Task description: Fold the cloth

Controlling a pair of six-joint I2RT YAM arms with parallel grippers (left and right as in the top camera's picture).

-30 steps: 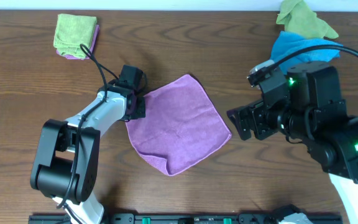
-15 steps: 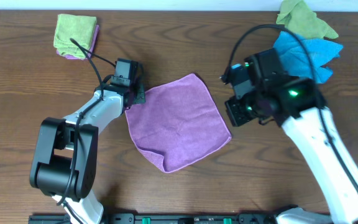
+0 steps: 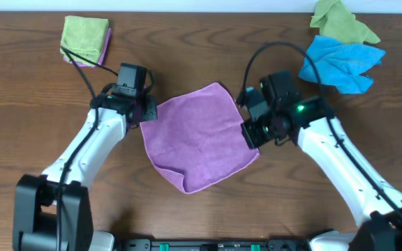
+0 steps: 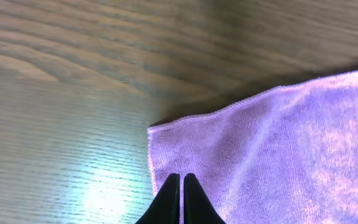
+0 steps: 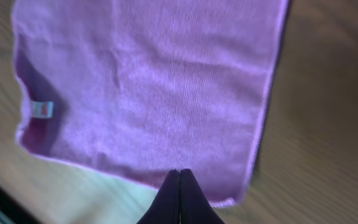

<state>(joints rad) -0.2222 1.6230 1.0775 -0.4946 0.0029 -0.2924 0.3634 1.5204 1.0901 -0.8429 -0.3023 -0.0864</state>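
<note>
The lilac-purple cloth (image 3: 201, 136) lies spread flat on the wooden table, turned like a diamond, with its near corner slightly curled over. My left gripper (image 3: 146, 111) is at the cloth's left corner. In the left wrist view its fingertips (image 4: 179, 178) are shut and hover just inside that corner of the cloth (image 4: 278, 143), with no fabric visibly pinched. My right gripper (image 3: 248, 132) is at the cloth's right corner. In the right wrist view its shut tips (image 5: 179, 172) sit over the hem of the cloth (image 5: 154, 81), which lies flat. A small label (image 5: 42, 109) shows at the cloth's near corner.
A folded olive-green cloth (image 3: 84, 35) lies on a purple one at the back left. A crumpled green cloth (image 3: 340, 21) and a bright blue cloth (image 3: 340, 59) lie at the back right, just behind the right arm.
The right arm swung left and down to the cloth's right corner, and its jaws closed. The left gripper drew back up and left toward the cloth's left corner.
</note>
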